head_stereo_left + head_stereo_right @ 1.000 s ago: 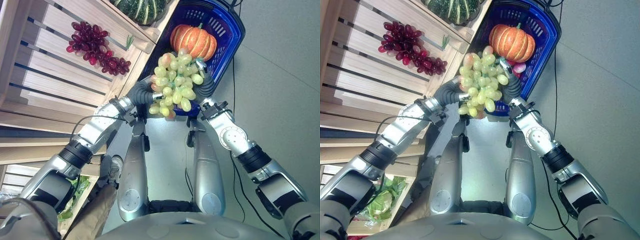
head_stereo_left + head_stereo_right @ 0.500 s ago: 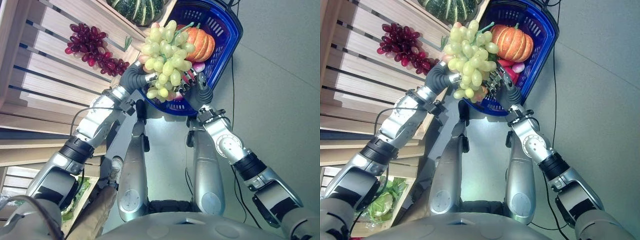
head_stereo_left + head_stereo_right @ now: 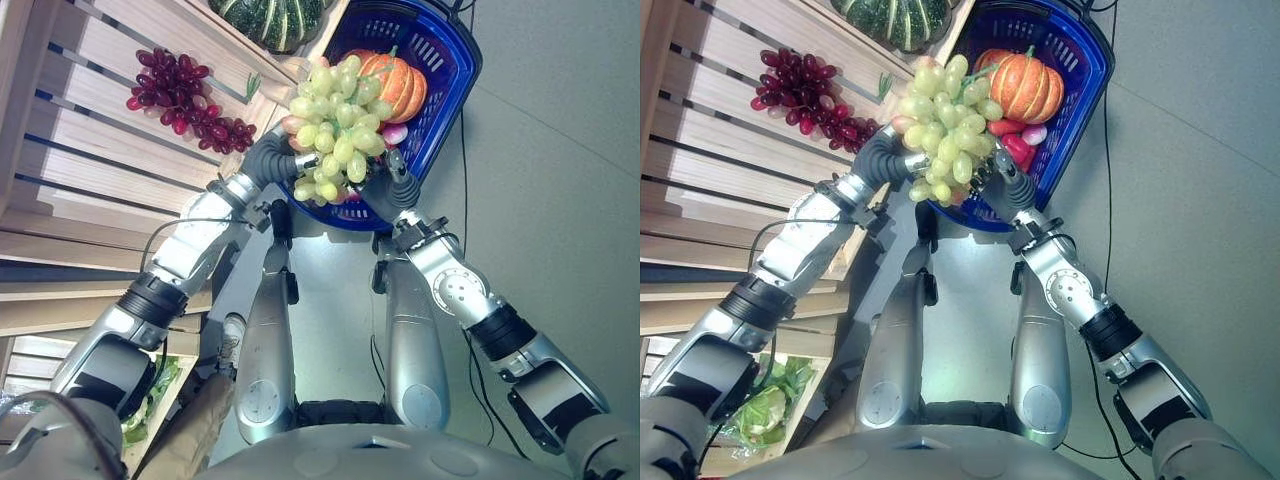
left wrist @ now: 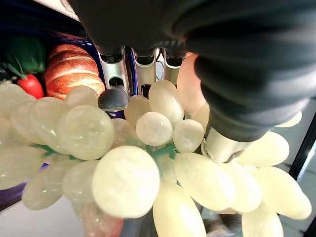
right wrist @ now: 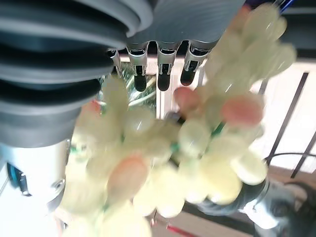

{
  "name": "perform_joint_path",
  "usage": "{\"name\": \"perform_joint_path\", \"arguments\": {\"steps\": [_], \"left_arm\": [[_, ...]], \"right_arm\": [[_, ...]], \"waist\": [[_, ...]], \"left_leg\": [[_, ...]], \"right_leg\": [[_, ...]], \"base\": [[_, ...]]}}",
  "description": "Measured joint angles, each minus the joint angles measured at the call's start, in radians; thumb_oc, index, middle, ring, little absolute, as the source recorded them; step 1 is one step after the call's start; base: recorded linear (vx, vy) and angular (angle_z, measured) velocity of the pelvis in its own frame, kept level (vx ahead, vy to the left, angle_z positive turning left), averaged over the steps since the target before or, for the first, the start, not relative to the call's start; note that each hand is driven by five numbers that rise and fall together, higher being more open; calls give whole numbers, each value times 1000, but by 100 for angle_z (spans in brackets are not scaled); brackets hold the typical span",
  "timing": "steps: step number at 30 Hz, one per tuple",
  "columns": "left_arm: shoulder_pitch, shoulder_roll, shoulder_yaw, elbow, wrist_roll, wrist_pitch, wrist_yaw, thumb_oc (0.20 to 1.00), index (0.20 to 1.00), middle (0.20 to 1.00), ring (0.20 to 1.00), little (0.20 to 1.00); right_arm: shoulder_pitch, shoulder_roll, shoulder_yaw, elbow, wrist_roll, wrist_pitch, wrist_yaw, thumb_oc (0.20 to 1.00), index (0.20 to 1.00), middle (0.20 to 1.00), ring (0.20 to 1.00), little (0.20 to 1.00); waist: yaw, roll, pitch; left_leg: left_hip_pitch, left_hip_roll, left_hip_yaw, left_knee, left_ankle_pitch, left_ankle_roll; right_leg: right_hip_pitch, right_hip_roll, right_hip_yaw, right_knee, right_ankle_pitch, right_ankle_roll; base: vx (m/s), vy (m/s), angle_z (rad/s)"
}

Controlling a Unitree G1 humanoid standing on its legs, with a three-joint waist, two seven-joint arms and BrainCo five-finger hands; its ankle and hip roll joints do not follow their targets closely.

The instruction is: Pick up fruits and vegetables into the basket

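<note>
Leafy greens: a pale green leafy vegetable (image 3: 762, 408) lies in a low wooden compartment at about 8 o'clock in the eye views, nearest the robot.

Left hand: the left hand (image 3: 283, 166) reaches in from 8 o'clock to the picture centre; its fingers and thumb are curled into the bunch, holding it, with dark fingertips (image 4: 113, 98) pressed among the grapes in its wrist view.

Right hand: the right hand (image 3: 392, 186) comes up from 4 o'clock and sits against the bunch's 4 o'clock side; in its wrist view the fingers (image 5: 163, 69) run out fairly straight past the grapes, not wrapped round them.

Green grapes: a large bunch of pale yellow-green grapes with a few pinkish ones (image 3: 335, 135) is held up between the two hands, over the near rim of the basket and overlapping the pumpkin from this angle.

Basket: a blue plastic slotted shopping basket (image 3: 445, 55) stands on the grey floor at 1 o'clock, just beyond the hands.

Basket contents: a ribbed orange pumpkin with a green stem (image 3: 398, 82) lies inside, with small red and pink items (image 3: 1018, 140) beside it at its 6 o'clock; what they are, I cannot tell.

Red grapes: a bunch of dark red grapes (image 3: 185, 100) lies on the slatted pale wooden shelf (image 3: 90, 160) at 10 o'clock, well apart from the basket.

Squash: a dark green striped squash (image 3: 275, 18) sits at 12 o'clock on the shelf's far end, just beside the basket.
</note>
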Motion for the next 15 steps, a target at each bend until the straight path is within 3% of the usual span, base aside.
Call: {"name": "perform_joint_path", "arguments": {"steps": [5, 15], "left_arm": [[-9, 24, -9, 0, 87, 4, 21, 200, 200, 200, 200, 200], [-63, 83, -62, -1, 286, 112, 68, 200, 200, 200, 200, 200]], "right_arm": [[-8, -12, 0, 0, 0, -6, -1, 1000, 1000, 1000, 1000, 1000], [-13, -46, 9, 0, 1, -41, -12, 1000, 1000, 1000, 1000, 1000]], "waist": [[1, 0, 0], [2, 2, 1]], "left_leg": [[-1, 0, 1, -1, 0, 0], [-7, 0, 2, -1, 1, -3]], "right_leg": [[-2, 0, 0, -1, -1, 2], [-8, 0, 1, -2, -1, 2]], "base": [[0, 0, 0], [0, 0, 0]]}}
